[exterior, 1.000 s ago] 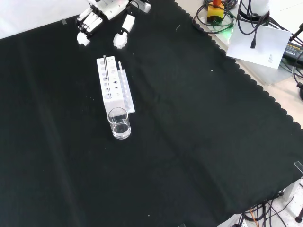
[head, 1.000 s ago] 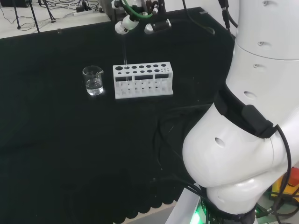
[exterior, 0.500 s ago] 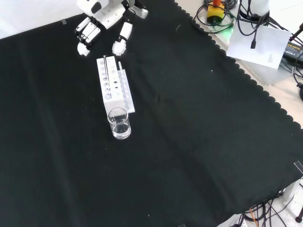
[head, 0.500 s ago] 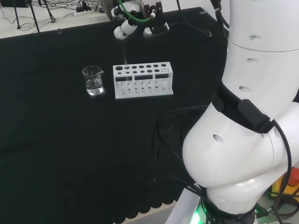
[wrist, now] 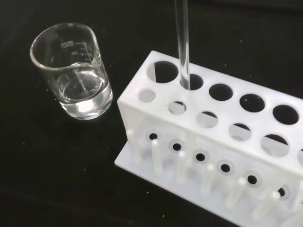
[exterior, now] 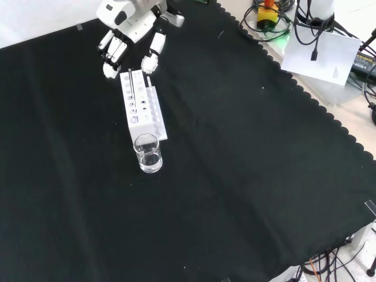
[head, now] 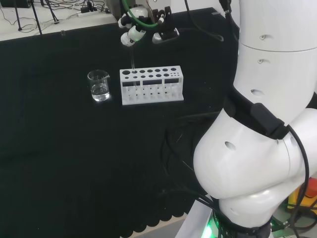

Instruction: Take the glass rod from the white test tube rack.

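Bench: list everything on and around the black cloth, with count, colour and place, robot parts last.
White plastic test tube rack: one, white, mid-cloth in the front view.
Clear glass rod: one, clear, upright in a rack hole near the beaker end.
Clear glass beaker: one, clear with a little clear liquid, left of the rack in the head view.
Black cloth: one, covers the bench.
White sheet of paper: one, off the cloth, front view's top right.
Hand: one, black and white, fingers relaxed, above the rack's far end in the front view.
Arm links: white, head view's right.

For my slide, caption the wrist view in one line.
Glass rod standing upright in a white test tube rack, beside a glass beaker on black cloth.
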